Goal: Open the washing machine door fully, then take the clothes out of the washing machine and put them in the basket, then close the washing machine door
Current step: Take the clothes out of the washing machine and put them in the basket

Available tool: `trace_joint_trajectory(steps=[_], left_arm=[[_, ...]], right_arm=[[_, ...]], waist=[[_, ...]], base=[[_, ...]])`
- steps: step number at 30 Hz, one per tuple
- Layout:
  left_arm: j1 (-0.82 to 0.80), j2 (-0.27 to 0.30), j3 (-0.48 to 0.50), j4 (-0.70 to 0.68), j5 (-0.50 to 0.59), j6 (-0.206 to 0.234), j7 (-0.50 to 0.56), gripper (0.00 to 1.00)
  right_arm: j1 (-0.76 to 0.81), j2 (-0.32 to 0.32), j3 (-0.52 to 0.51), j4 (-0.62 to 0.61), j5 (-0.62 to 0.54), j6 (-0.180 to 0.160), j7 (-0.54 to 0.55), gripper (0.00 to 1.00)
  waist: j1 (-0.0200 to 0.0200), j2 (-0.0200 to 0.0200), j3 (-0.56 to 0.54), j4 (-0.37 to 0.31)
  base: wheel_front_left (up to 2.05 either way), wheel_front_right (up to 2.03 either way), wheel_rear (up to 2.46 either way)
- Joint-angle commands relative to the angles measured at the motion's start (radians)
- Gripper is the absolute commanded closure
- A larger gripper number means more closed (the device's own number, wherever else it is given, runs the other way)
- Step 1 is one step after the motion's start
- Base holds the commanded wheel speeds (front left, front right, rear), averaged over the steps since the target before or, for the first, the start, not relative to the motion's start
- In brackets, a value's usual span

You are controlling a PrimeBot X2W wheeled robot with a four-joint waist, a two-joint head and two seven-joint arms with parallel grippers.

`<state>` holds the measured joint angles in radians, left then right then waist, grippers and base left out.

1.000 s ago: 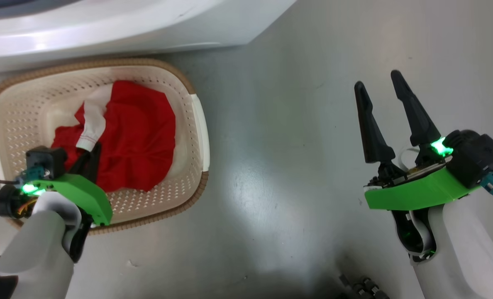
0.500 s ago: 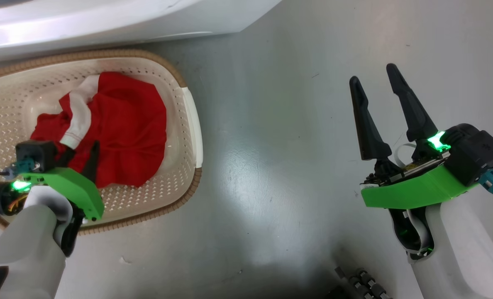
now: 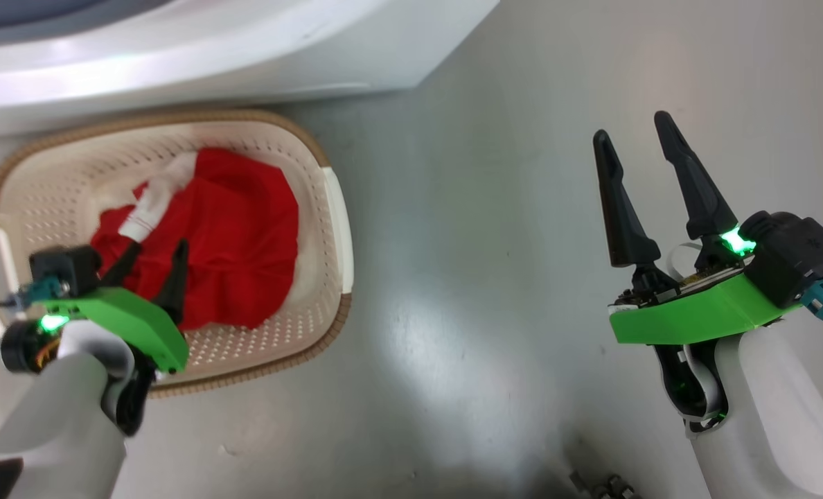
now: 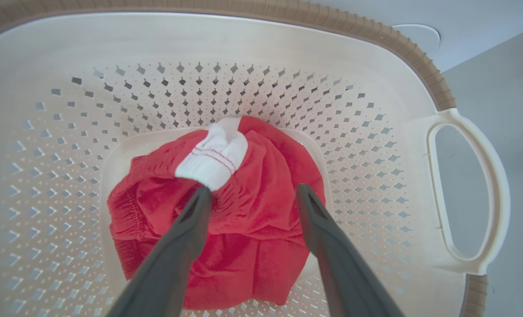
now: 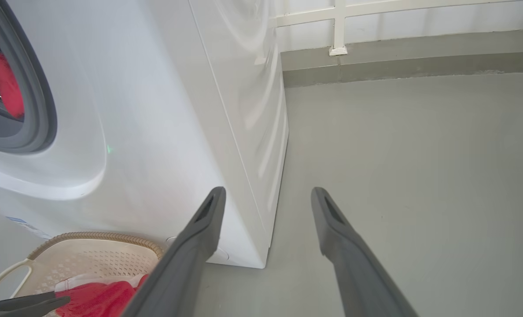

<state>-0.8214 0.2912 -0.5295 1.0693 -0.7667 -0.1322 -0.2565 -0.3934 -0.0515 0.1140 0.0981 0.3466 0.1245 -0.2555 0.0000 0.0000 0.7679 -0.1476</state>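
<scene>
Left wrist view: the clothes (image 4: 244, 220) lie heaped on the bottom of the basket (image 4: 420, 66), a red bundle with a white cuff (image 4: 213, 158) on top, at the middle of the frame. The left tool (image 4: 253, 190) stands open over the heap and grips nothing. Its fingers (image 4: 178, 246) straddle the bundle; whether the tips touch the cloth I cannot tell.

In the head view the basket sits at the upper left, just below the washing machine (image 3: 176, 62). The right tool (image 3: 633, 128) hangs open and empty at the right, over bare floor (image 3: 488, 242).

In the right wrist view a red patch (image 5: 6, 83) shows inside the machine's opening at the upper left — likely more laundry to fetch.

The risk now is a snag: if a fingertip has caught a fold, lifting the arm would drag the bundle up over the rim.
</scene>
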Motion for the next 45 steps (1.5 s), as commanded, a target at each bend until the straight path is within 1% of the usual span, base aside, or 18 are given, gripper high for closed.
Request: trace_joint_trajectory(steps=[1, 7, 13, 14, 23, 34, 36, 45], left_arm=[[0.053, 0.030, 0.038, -0.020, -0.005, 0.002, -0.005, 0.00], [0.123, 0.027, 0.094, -0.075, 0.011, 0.002, -0.005, 0.00], [0.204, 0.018, 0.181, -0.142, 0.067, 0.002, -0.005, 0.00], [0.204, 0.018, 0.181, -0.142, 0.067, 0.002, -0.005, 0.00], [0.318, -0.008, 0.327, -0.270, 0.195, 0.002, -0.005, 0.00], [0.471, -0.065, 0.487, -0.493, 0.354, 0.002, -0.005, 0.00], [0.520, -0.078, 0.516, -0.559, 0.396, 0.002, -0.005, 0.00], [0.660, -0.118, 0.604, -0.769, 0.472, 0.002, -0.005, 0.00]], right_arm=[[0.033, 0.001, 0.014, -0.013, -0.010, 0.006, -0.006, 0.00], [0.067, 0.001, 0.002, 0.012, -0.010, 0.006, -0.006, 0.00], [0.107, 0.001, -0.009, 0.036, -0.016, 0.006, -0.006, 0.00], [0.107, 0.001, -0.009, 0.036, -0.016, 0.006, -0.006, 0.00], [0.169, 0.001, -0.026, 0.053, -0.032, 0.006, -0.006, 0.00], [0.247, 0.001, -0.045, 0.061, -0.047, 0.006, -0.006, 0.00], [0.272, 0.001, -0.050, 0.061, -0.050, 0.006, -0.006, 0.00], [0.338, 0.001, -0.058, 0.057, -0.054, 0.006, -0.006, 0.00]], waist=[[0.0000, 0.0000, -0.056, 0.020], [0.0000, 0.0000, -0.152, 0.036], [0.0000, 0.0000, -0.248, 0.045], [0.0000, 0.0000, -0.248, 0.045], [0.0000, 0.0000, -0.372, 0.059], [0.0000, 0.0000, -0.506, 0.081], [0.0000, 0.0000, -0.540, 0.086], [0.0000, 0.0000, -0.618, 0.097]], base=[[0.00, 0.00, 0.00], [0.00, 0.00, 0.00], [0.00, 0.00, 0.00], [0.00, 0.00, 0.00], [0.00, 0.00, 0.00], [0.00, 0.00, 0.00], [0.00, 0.00, 0.00], [0.00, 0.00, 0.00]])
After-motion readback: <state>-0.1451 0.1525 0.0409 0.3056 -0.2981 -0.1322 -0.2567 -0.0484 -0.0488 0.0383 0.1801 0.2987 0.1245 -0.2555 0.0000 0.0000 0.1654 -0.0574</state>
